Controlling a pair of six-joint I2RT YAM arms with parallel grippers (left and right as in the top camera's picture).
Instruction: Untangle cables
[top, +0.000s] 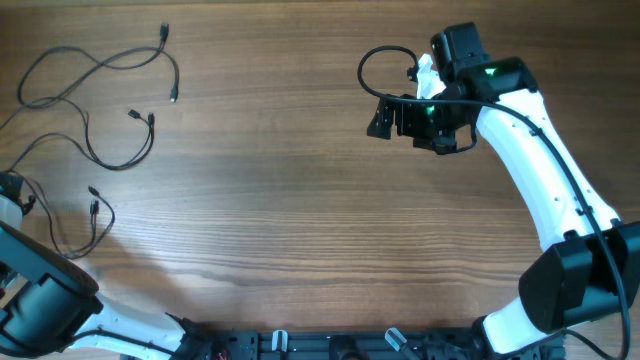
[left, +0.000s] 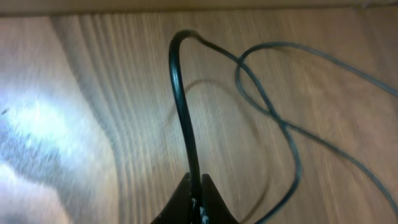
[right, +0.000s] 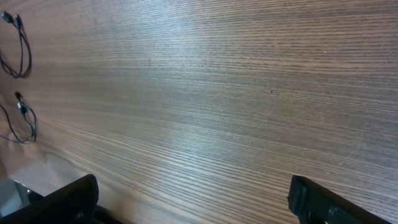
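Several thin black cables (top: 95, 75) lie as loose wavy strands on the left part of the wooden table, their small plug ends (top: 175, 96) spread apart. At the far left edge, my left gripper (top: 14, 192) is shut on one cable. In the left wrist view the fingers (left: 196, 198) pinch that cable (left: 181, 93), which arches up and away; a thinner strand (left: 273, 115) loops beside it. My right gripper (top: 380, 118) hovers open over bare wood at the upper right, far from the cables. Its view shows cable ends (right: 23, 53) only at the far left, and nothing lies between its fingers (right: 196, 208).
A thick black arm cable (top: 375, 62) loops beside the right arm's wrist. The table's far edge (left: 186, 9) runs just behind the gripped cable in the left wrist view. The arm bases sit along the near edge (top: 330, 345).
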